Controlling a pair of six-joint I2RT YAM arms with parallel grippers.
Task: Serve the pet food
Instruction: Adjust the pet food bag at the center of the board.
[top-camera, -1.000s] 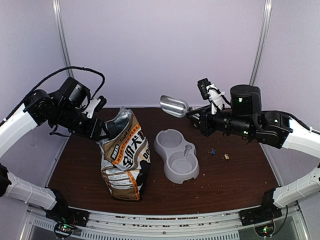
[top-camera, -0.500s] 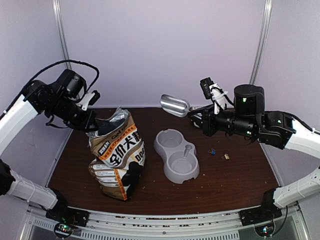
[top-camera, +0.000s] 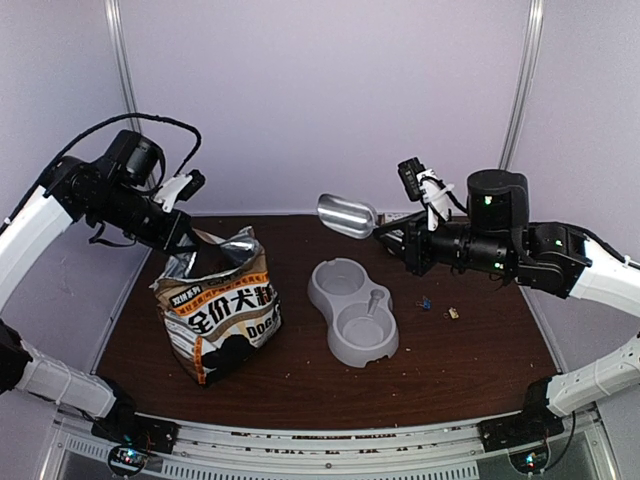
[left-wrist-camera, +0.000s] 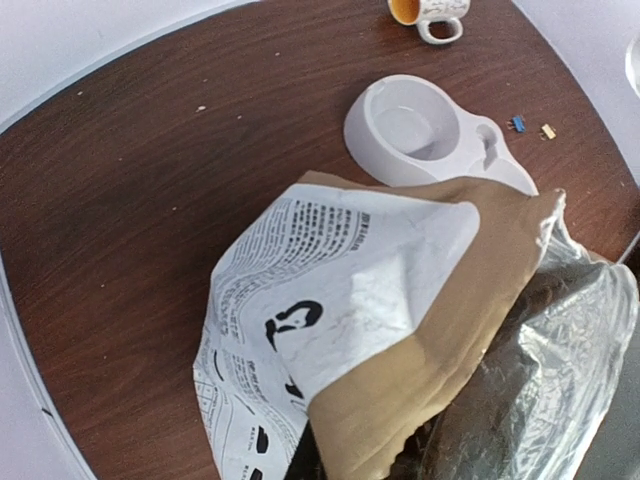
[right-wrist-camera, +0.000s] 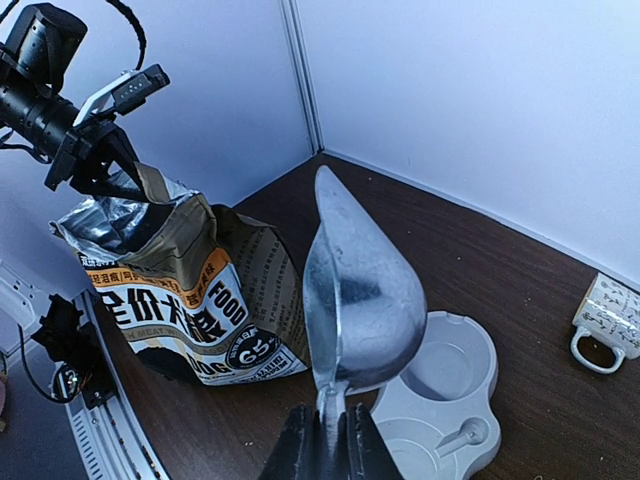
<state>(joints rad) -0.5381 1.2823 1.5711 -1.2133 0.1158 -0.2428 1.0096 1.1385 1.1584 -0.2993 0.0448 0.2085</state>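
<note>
A: Pet food, where is it?
B: No pellets plainly in view. I judge they're in the bag (top-camera: 215, 305); the left wrist view shows something dark behind the foil liner, too murky to call. None in the double bowl (top-camera: 352, 310), both wells bare.

A: What changed?
B: The bag. A second ago it stood tall, close beside the bowl. Now it's hauled left, well apart from the bowl, slumped lower, with its mouth pulled open. The left gripper (top-camera: 188, 238) is clamped on the top rim and doing the pulling.

A: Right side?
B: The right gripper (top-camera: 397, 238) is clenched on the handle of the metal scoop (top-camera: 347, 214). The scoop looks empty and hangs in the air past the bowl's far end (barely shifted over that second).

A: Meaning?
B: The bag is being opened up for scooping, so serving hasn't begun. The scoop now has further to reach across the tabletop (top-camera: 460, 360) to the bag's mouth.
</note>
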